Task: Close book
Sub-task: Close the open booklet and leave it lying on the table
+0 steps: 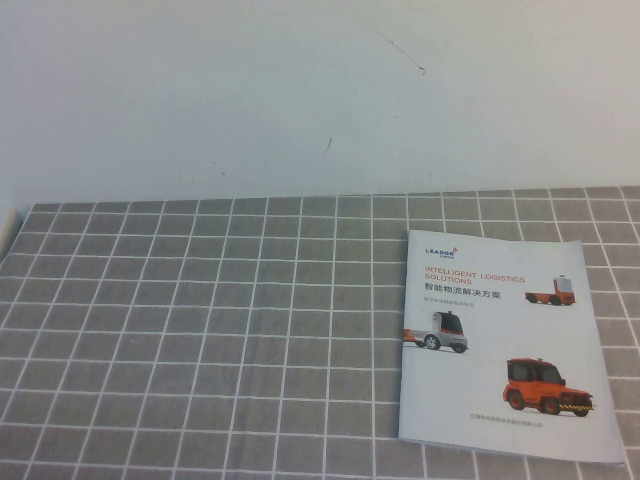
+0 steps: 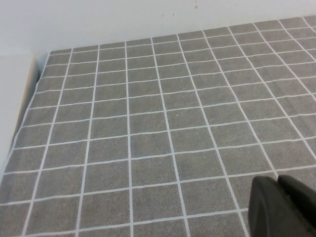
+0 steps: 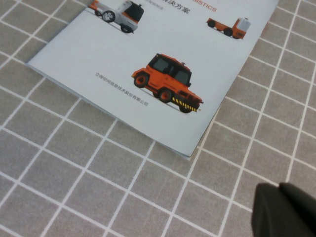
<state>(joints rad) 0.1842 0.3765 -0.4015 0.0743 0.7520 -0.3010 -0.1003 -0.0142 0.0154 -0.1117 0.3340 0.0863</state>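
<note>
1. High: book lies flat on the right of the cloth, cover up. It looks already shut, with its long axis running near-to-far. You see no arms here.
2. Left wrist: left gripper is over bare cloth with no book in view. Its state: cannot tell.
3. Right wrist: right gripper hangs near the book's near-right corner, apart from it. Its state: cannot tell. Your right arm is likely the nearer one.

Grey checked tablecloth, white wall
</note>
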